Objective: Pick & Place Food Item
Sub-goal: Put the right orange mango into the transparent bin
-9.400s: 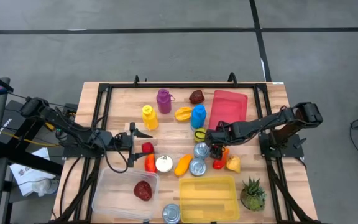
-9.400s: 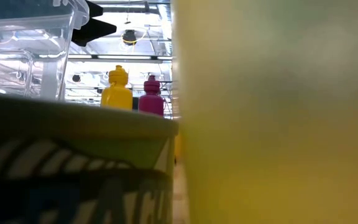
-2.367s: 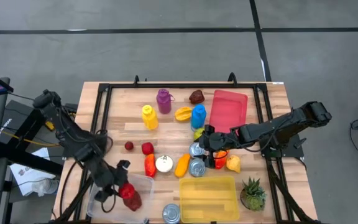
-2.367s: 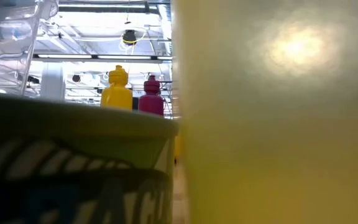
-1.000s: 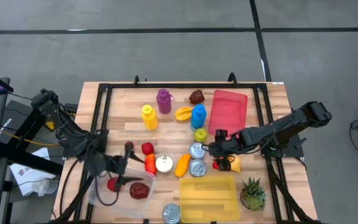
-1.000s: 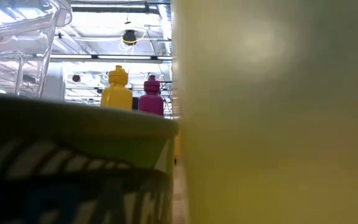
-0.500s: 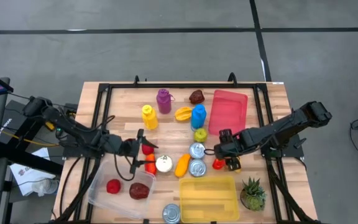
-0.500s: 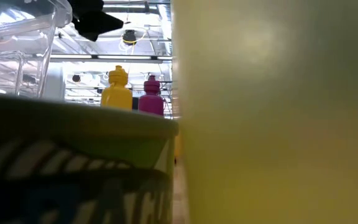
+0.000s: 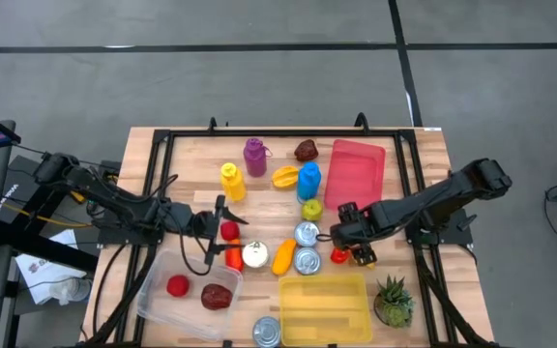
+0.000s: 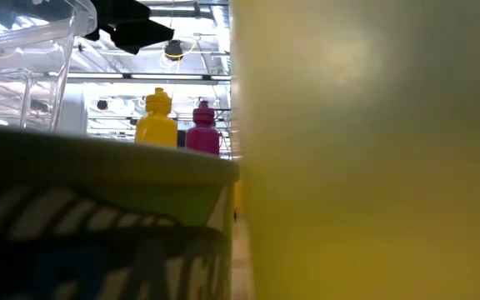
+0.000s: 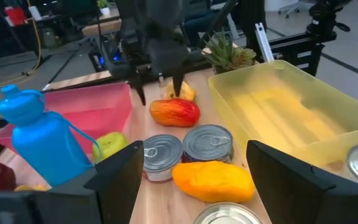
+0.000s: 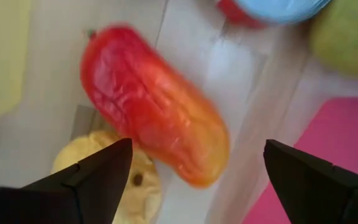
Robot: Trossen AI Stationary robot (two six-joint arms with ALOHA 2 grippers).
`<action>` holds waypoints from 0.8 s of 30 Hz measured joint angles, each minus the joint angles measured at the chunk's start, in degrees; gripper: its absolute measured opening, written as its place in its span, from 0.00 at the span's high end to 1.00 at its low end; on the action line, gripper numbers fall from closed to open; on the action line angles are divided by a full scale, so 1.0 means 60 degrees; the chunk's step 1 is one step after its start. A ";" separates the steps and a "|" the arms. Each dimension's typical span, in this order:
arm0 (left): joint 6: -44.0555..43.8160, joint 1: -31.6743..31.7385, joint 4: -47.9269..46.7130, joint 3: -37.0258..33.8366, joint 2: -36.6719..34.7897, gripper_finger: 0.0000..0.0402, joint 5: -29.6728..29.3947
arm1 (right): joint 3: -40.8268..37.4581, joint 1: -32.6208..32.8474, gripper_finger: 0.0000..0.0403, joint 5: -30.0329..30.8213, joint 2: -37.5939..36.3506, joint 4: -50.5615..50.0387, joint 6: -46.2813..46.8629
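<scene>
With its fingers spread wide, the right gripper point(image 9: 353, 242) is being held directly over the red pepper point(image 12: 155, 129) near the table's point(image 9: 409, 164) right edge, touching a yellow fruit point(image 12: 114, 180), which risks being nudged or pinched along if the fingers are lowered crookedly.

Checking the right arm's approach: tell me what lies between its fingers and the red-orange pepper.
A yellow fruit, at the left fingertip. In the right wrist view the open right gripper looks straight at the pepper, with the yellow fruit right up against it.
</scene>
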 joint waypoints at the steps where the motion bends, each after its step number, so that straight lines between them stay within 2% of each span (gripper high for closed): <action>1: 0.0006 0.0027 0.0015 0.0000 0.0000 0.31 0.0004 | 0.0008 0.0036 0.14 -0.0102 0.0208 0.0072 -0.0042; 11: 0.0016 0.0117 0.0115 0.0000 0.0000 0.31 0.0001 | 0.0084 0.0115 0.21 -0.0079 0.1888 0.0366 -0.0213; 24: 0.0016 0.0117 0.0166 0.0000 0.0000 0.31 -0.0022 | 0.0364 0.0118 0.36 -0.0091 0.1384 0.1100 0.0588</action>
